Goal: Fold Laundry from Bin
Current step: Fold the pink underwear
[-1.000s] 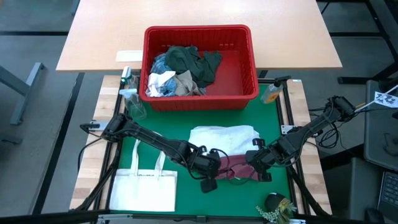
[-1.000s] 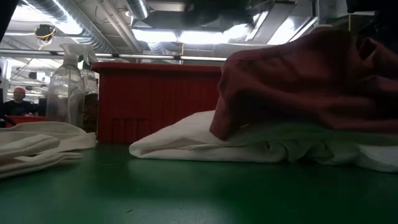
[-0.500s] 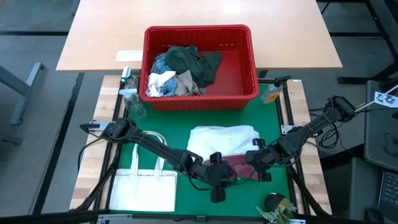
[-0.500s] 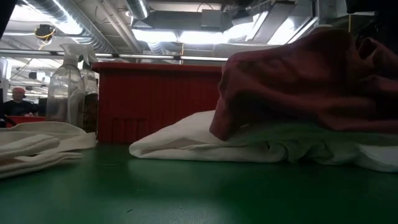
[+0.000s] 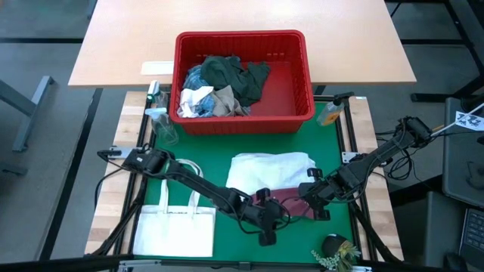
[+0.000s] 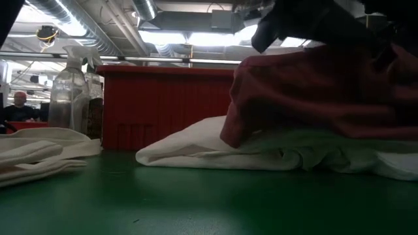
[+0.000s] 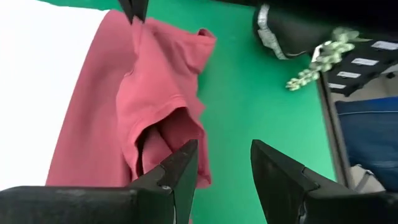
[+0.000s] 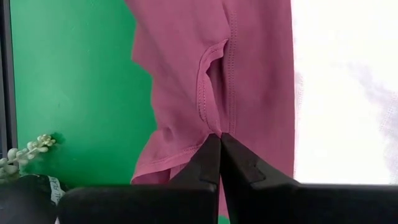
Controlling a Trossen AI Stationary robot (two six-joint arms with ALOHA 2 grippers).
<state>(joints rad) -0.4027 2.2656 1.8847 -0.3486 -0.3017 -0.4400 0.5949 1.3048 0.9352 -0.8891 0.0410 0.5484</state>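
Right wrist view | right claw (image 8: 219,140) pinches soft maroon garment (image 8: 249,81) | left claw (image 7: 224,163) parted, empty

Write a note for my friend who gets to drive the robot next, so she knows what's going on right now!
Left tool: open, hovering at the near edge of the crumpled maroon cloth garment, holding nothing.
Right tool: shut on that garment's edge.
The garment lies partly on a white cloth piece on the green mat.
The rectangular red plastic bin holds dark green, white, blue-striped and beige clothes.
Done: two pieces out of the bin.
Left: fold the maroon one, then empty the bin.
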